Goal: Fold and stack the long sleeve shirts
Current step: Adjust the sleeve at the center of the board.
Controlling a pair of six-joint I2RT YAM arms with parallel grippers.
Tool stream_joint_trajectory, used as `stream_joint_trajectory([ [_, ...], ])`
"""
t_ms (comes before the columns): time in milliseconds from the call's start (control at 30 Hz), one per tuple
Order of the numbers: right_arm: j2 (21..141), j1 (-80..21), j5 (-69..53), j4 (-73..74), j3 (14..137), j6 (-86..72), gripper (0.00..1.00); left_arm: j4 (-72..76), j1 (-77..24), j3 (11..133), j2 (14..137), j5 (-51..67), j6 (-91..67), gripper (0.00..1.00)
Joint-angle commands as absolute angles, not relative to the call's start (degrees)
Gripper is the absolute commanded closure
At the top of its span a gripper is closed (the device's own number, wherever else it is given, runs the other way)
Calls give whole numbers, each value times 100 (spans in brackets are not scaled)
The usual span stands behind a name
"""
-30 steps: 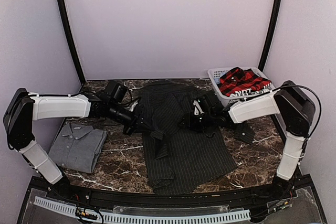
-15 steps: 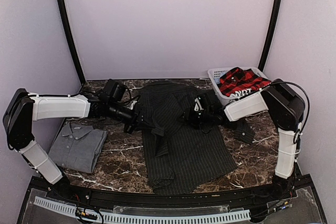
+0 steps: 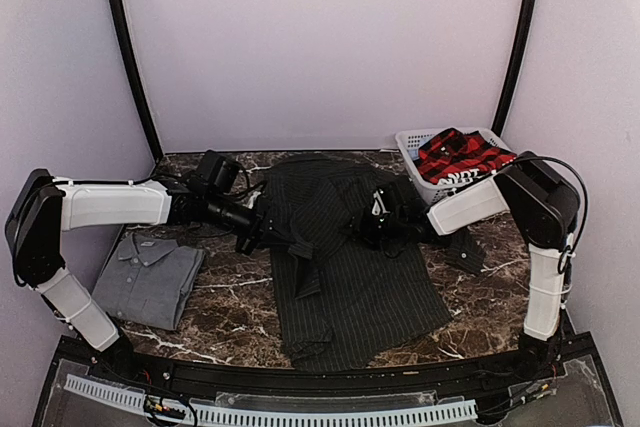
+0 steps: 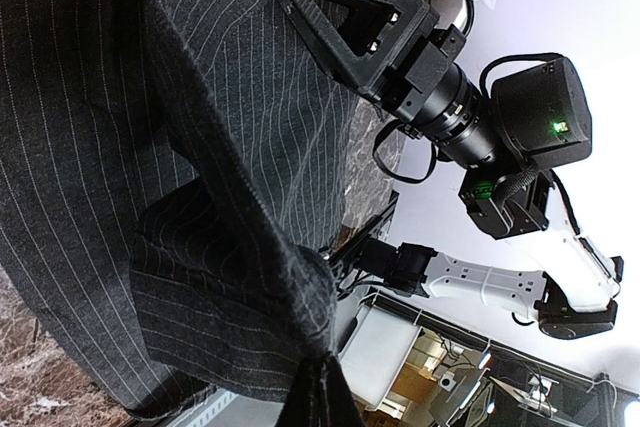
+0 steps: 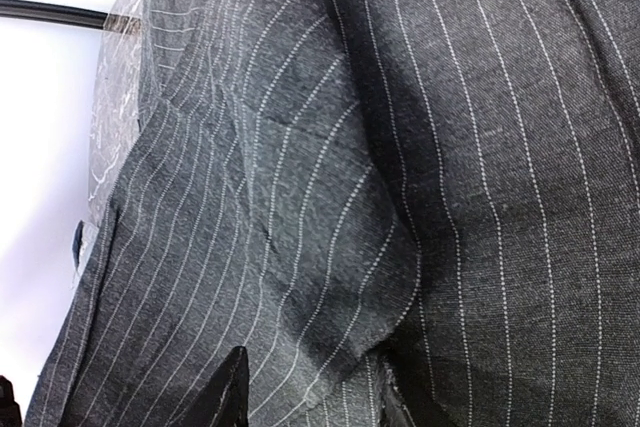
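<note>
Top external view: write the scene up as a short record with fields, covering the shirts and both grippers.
pinstriped shirt: spread over the middle of the table, rumpled, partly folded
grey shirt: folded, on the left side of the table
plaid shirt: bunched in the white basket, far right
left gripper: shut on a bunched fold of the pinstriped shirt
right gripper: jaws apart, astride a fold of the pinstriped shirt
stack: none yet; no shirt lies on another

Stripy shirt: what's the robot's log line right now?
pinstriped shirt: spread mid-table | left end effector: shut on its cloth | right end effector: open around a fold | grey shirt: folded, left | plaid shirt: in basket
</note>
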State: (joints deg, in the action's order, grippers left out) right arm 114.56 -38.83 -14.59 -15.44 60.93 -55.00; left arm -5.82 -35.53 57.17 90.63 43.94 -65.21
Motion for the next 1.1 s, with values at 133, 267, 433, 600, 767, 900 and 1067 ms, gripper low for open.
stream_joint_trajectory([
  [133, 11645, -3867, -1589, -2124, 6102, -5725, 72, -530, -3542, 5680, 8807, 4417, -6487, 100],
  [267, 11646, -3859, -1546, -2007, 6182, -5668, 85, -618, -3542, 5686, 8812, 4412, -6402, 100],
  [433, 11495, -3850, -1409, -1557, 6350, -5449, 100, -1060, -3542, 5652, 8819, 4386, -6142, 100],
  [600, 11347, -3788, -1217, -920, 6644, -5112, 100, -1432, -3554, 5396, 8759, 4317, -5987, 100],
  [767, 11321, -3649, -1257, -445, 6965, -4863, 100, -1571, -3701, 5188, 8698, 4263, -5998, 100],
  [900, 11459, -3556, -1351, -50, 7306, -4640, 100, -1655, -3841, 5060, 8692, 4259, -6040, 100],
  [1067, 11536, -3401, -1448, 223, 7537, -4496, 100, -1714, -3905, 4989, 8579, 4327, -6177, 100],
])
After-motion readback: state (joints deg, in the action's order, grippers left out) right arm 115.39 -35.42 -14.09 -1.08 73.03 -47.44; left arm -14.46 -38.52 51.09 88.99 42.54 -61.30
